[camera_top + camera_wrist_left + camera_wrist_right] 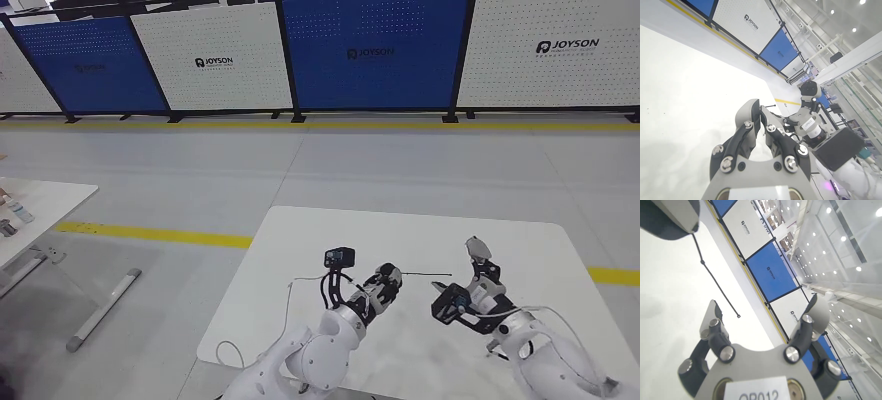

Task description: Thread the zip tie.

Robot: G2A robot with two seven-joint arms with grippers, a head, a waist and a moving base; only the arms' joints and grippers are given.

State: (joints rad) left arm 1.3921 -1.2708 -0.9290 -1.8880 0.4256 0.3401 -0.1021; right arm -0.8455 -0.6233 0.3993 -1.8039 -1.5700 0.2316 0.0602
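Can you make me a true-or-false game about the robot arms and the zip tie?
1. The left gripper has its jaws shut on the zip tie. True.
2. The right gripper is holding something too. False: its jaws stand wide open with nothing between them.
3. The zip tie is lying loose on the table. False: the left gripper holds it at one end, and the rest pokes out toward the right gripper.
4. The zip tie is black and the table is white. True.
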